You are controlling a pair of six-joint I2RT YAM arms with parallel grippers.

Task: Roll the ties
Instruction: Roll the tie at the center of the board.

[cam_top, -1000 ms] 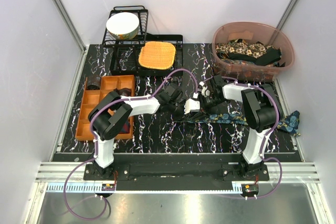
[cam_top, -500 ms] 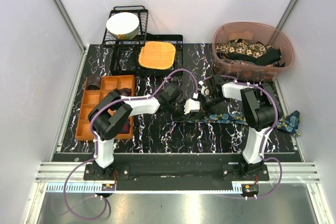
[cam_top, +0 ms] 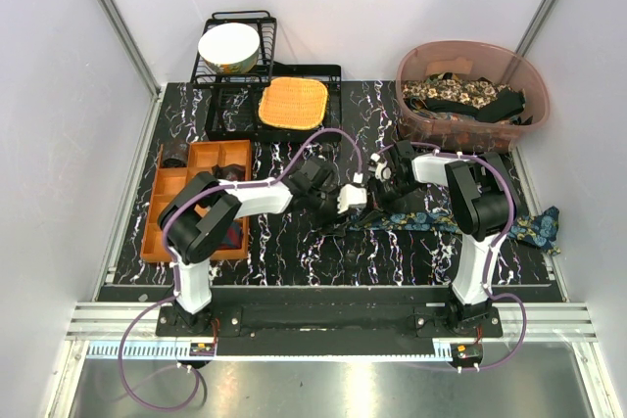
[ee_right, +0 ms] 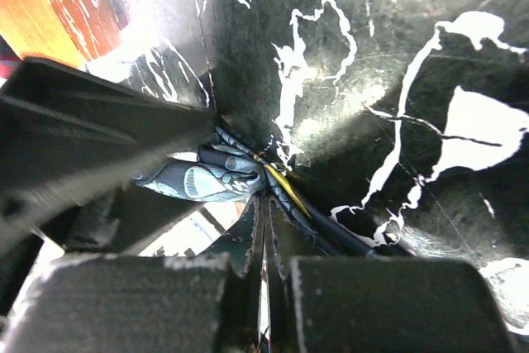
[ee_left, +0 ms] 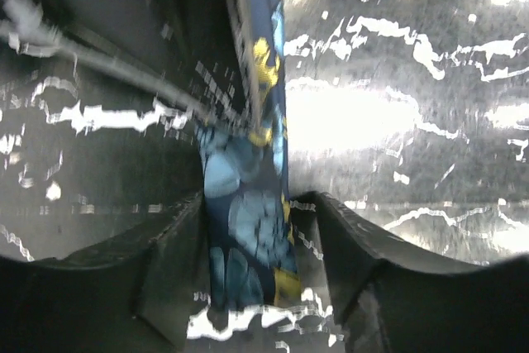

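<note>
Top view: open room along the lower edge of the black marbled table (cam_top: 294, 266). Hemmed at the left edge by an orange tray (cam_top: 167, 188), at the top by a dish rack (cam_top: 223, 110) and orange mat (cam_top: 292, 103), at upper right by a bin (cam_top: 421, 129) of ties (cam_top: 460, 95). Stretched from centre to right edge, the blue patterned tie (cam_top: 431, 220). Crowded over its left end, left gripper (cam_top: 351, 198) and right gripper (cam_top: 384, 181), nearly touching.

Only from the left wrist: fingers (ee_left: 157, 270) spread, tie running up between them.

Only from the right wrist: fingers (ee_right: 355, 303) pressed together, tips against a bunched fold of tie; whether cloth sits pinched between them, impossible to tell.
</note>
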